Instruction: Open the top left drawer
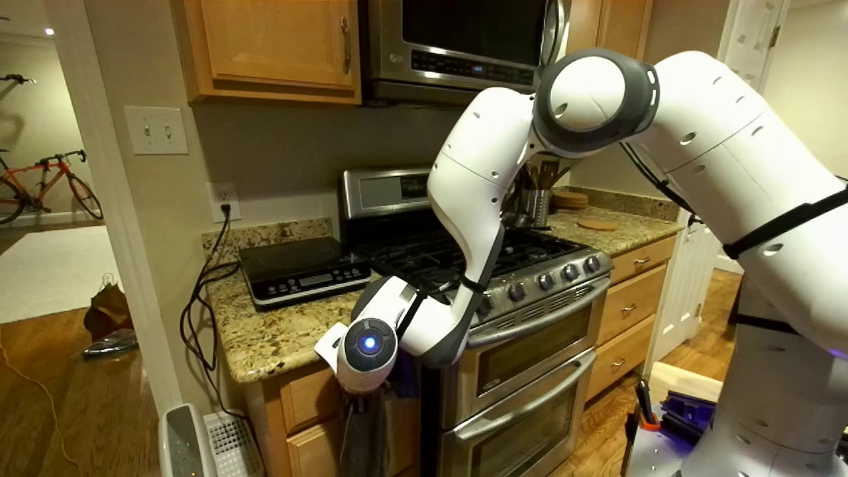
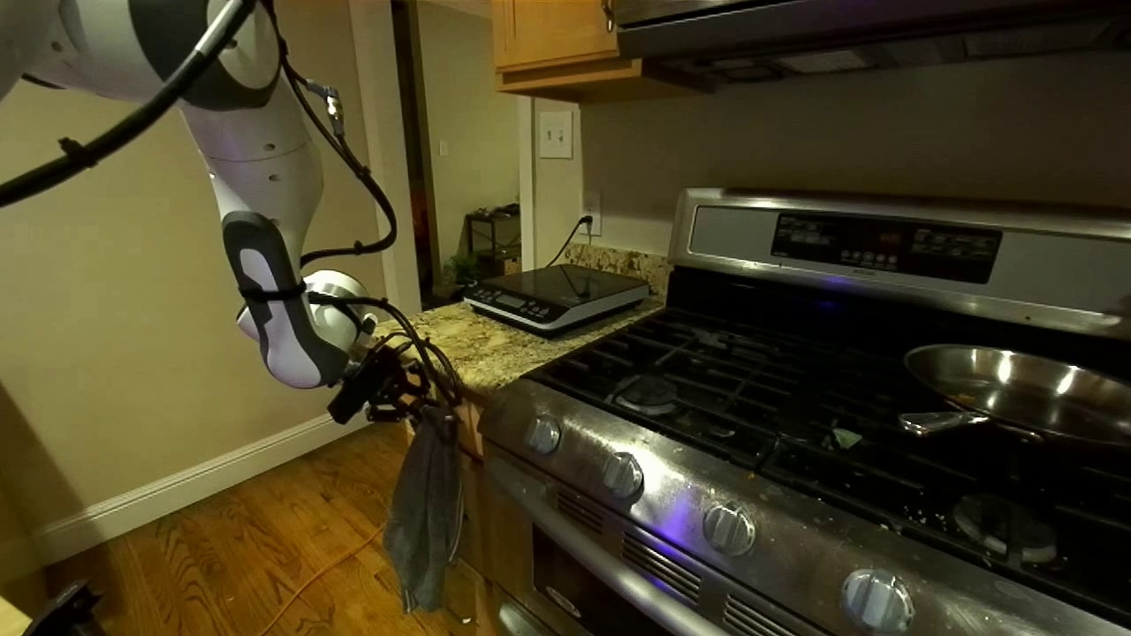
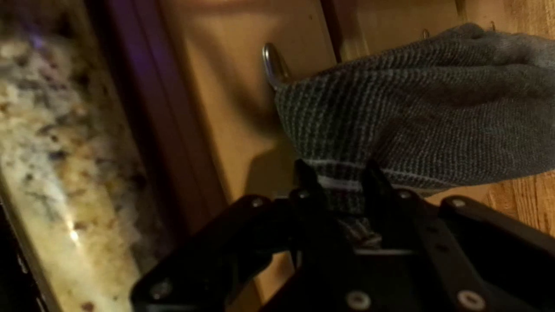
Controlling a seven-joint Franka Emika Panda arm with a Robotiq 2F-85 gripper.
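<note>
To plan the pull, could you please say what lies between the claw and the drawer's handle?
In the wrist view, a gray towel lies between the claw and the drawer handle.

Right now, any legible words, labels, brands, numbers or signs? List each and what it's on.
Nothing reads with certainty.
Logo on the microwave: perhaps "LG", too small to confirm.
Microwave display: blurred.
Stove back panel: display and key labels blurred.
Badge on the upper oven door: too small.
Hot plate keypad: labels too small.
Wrist view: no text seen.
</note>
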